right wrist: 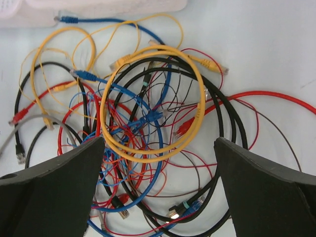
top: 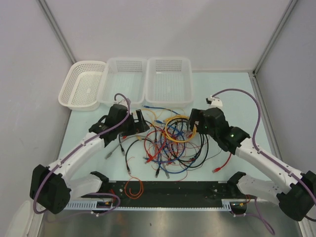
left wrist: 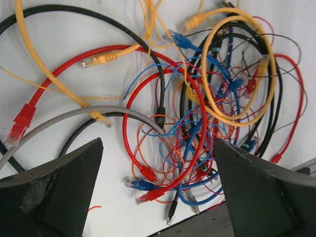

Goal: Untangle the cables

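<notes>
Your cables (top: 168, 143) lay in one loose heap at the middle of the table (top: 232, 94), between the two arms; the left gripper (top: 139, 122) hung at the heap's ten o'clock and the right gripper (top: 193, 120) at its two o'clock, both with jaws spread wide and nothing between them. The stuff looked light, soft and springy; the patch leads would likely hold their curl and drag neighbours along, and the thin red and blue wires could snag on plug clips; so a hard pull would probably tighten the knot rather than free it. You had better holds at the fringe than in the core; from the right wrist, the yellow loop (right wrist: 199, 103) seemed to lie on top of the pile, and the red lead (right wrist: 276, 95) ran clear at three o'clock; from the left wrist, the grey lead (left wrist: 74, 114) and the red plug (left wrist: 19, 124) at nine o'clock lay apart from the mass. Pinch the jacket just behind a plug; the smooth sheath might slip, but the plug should stop it. Three baskets (top: 127, 59) stood at twelve o'clock.
</notes>
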Action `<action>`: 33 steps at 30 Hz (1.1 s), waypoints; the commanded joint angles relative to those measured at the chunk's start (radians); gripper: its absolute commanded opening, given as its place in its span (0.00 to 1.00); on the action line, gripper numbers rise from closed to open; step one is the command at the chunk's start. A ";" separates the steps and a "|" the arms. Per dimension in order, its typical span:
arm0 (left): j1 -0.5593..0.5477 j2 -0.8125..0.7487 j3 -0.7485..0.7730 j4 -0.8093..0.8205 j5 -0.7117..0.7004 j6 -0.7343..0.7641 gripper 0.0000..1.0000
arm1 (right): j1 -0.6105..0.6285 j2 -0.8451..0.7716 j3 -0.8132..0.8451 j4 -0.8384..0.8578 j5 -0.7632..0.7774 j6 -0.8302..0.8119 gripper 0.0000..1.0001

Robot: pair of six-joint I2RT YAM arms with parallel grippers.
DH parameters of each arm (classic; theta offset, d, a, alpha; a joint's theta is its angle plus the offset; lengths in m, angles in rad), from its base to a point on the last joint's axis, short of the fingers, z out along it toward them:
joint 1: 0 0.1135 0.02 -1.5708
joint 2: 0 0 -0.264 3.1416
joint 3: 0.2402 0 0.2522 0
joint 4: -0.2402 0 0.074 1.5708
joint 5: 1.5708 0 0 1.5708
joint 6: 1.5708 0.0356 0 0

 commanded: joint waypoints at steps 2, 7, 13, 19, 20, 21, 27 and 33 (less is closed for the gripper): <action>-0.004 -0.064 -0.022 0.056 0.022 0.009 1.00 | 0.058 0.093 -0.002 0.037 -0.033 -0.083 0.99; -0.004 -0.103 -0.060 0.071 0.025 -0.005 0.99 | 0.193 0.206 -0.002 0.070 -0.031 -0.111 0.93; -0.004 -0.119 -0.083 0.062 0.026 -0.008 1.00 | 0.233 0.297 -0.002 0.130 -0.027 -0.094 0.81; -0.004 -0.123 -0.099 0.061 0.023 -0.007 1.00 | 0.174 0.306 -0.002 0.086 -0.012 0.016 0.78; -0.004 -0.122 -0.102 0.062 0.022 -0.008 1.00 | 0.145 0.300 -0.007 0.072 -0.005 0.050 0.78; -0.004 -0.122 -0.108 0.065 0.020 -0.011 1.00 | 0.125 0.289 -0.019 0.067 -0.024 0.085 0.78; -0.004 -0.117 -0.129 0.085 0.025 -0.027 1.00 | 0.014 0.082 -0.200 0.239 -0.144 0.255 0.94; -0.004 -0.110 -0.142 0.099 0.039 -0.027 1.00 | -0.053 0.175 -0.200 0.262 -0.245 0.274 0.91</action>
